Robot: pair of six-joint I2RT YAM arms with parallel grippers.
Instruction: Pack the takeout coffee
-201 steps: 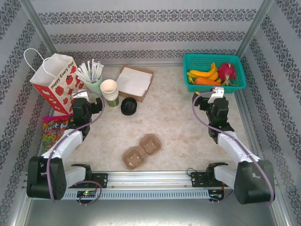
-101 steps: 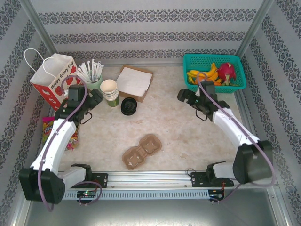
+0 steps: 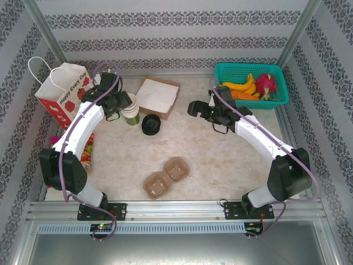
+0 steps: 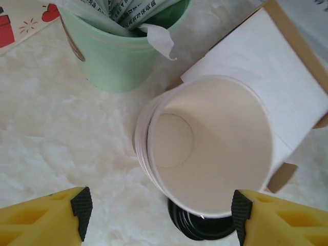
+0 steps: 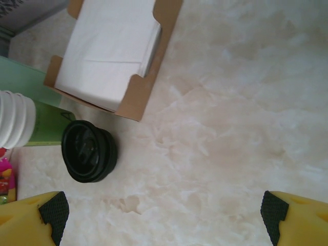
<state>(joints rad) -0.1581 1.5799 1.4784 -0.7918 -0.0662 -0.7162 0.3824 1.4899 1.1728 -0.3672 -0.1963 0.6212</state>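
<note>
Judging by the layout, packing is assessed as barely begun: cups [image 4: 210, 148] are stacked uncapped on the counter [image 3: 220, 160] beside the lids [image 5: 88, 151], the carrier [image 3: 166, 178] is unfilled, the left pincer [image 4: 160, 215] is spread astride the stack gripping nothing, and the right pincer [image 5: 161, 212] is held wide open, empty.

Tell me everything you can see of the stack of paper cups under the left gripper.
The stack of cream paper cups with green lower parts stands upright and open-topped on the pale marbled table, several rims nested, the top cup empty and white inside. Around it are the pale green cup of wrapped straws, the cardboard tray of white napkins and the black plastic lids. The left gripper hangs open above it, not gripping it.
</note>
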